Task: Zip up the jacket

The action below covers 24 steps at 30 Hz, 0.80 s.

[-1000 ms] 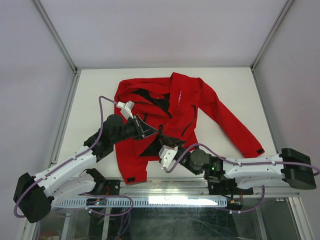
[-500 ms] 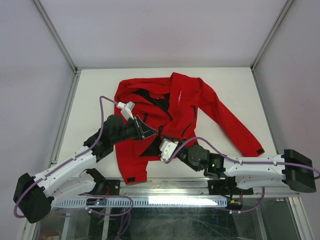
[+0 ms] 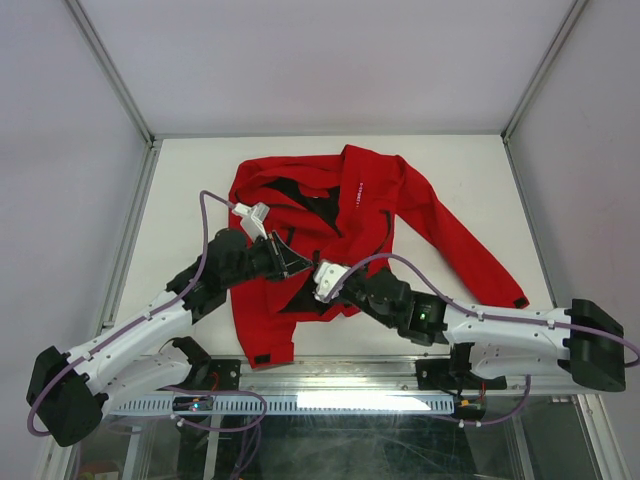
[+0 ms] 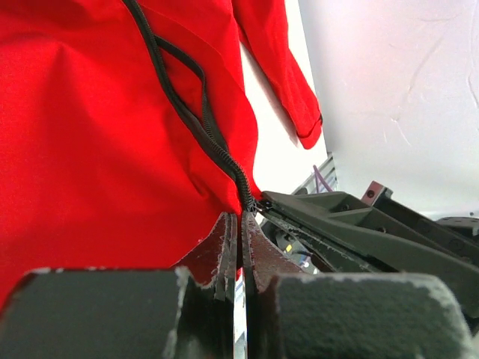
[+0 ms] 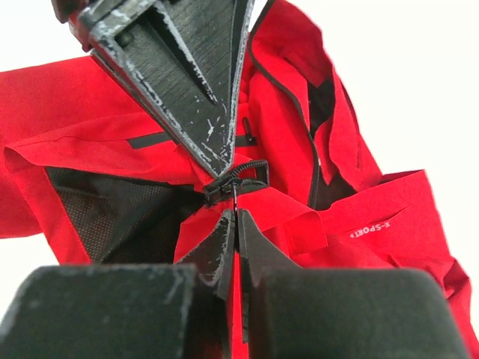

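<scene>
Well, jacket (image 3: pixel 415 210): lay spread on the table (image 3: pixel 200 170), front partly open, black lining showing.
Left gripper (image 4: pixel 239 228): pinched shut on the zipper (image 4: pixel 196 123) at its lower end.
Right gripper (image 5: pixel 235 224): clamped shut on the same zipper, tips meeting the left's.

jacket (image 3: pixel 405 205) spread on the table (image 3: pixel 195 190); left fingers (image 4: pixel 223 250) and right fingers (image 5: pixel 217 250) meet on its near middle.

top: overhead, far | wrists: close, facing each other, sharing zipper (image 4: pixel 224 161)
</scene>
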Tool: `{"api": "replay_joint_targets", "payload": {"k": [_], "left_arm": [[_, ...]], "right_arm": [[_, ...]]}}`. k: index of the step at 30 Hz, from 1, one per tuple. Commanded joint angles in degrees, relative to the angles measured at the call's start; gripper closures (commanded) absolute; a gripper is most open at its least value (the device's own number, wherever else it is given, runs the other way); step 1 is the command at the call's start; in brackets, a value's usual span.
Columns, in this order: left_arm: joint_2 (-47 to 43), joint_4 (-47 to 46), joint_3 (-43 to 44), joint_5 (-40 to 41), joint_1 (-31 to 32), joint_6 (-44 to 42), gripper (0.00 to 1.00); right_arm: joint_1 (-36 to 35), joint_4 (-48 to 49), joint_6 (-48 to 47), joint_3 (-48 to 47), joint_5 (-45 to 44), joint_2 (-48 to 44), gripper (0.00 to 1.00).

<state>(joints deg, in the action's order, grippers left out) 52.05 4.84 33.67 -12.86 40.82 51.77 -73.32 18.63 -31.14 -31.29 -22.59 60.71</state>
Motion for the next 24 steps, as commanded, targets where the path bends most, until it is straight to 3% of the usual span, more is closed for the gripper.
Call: {"api": "replay_joint_targets", "payload": {"k": [1, 5, 10, 15, 20, 24], "left_arm": [[-1.0, 5.5, 3.4, -2.2, 1.1, -4.4, 1.0], [0.2, 13.0, 3.8, 0.1, 2.6, -8.5, 1.0], [4.2, 16.7, 4.6, 3.3, 4.4, -11.6, 1.0], [2.2, 11.8, 4.7, 1.5, 4.4, -11.7, 1.0], [0.9, 9.8, 4.9, -1.0, 4.4, -13.0, 1.0], [0.1, 8.7, 4.7, -2.1, 4.4, -12.9, 1.0]], "right_arm": [[5.1, -9.3, 5.2, -8.7, 4.3, 0.6, 1.0], [12.3, -21.3, 8.4, -14.7, 15.0, 2.1, 1.0], [15.5, -32.0, 10.2, -22.2, 24.2, 7.8, 1.0], [15.5, -29.0, 11.4, -22.3, 27.3, 10.6, 1.0], [16.0, -24.5, 11.9, -20.5, 28.8, 11.0, 0.88], [16.5, -22.6, 12.4, -19.9, 28.3, 11.6, 0.84]]}}
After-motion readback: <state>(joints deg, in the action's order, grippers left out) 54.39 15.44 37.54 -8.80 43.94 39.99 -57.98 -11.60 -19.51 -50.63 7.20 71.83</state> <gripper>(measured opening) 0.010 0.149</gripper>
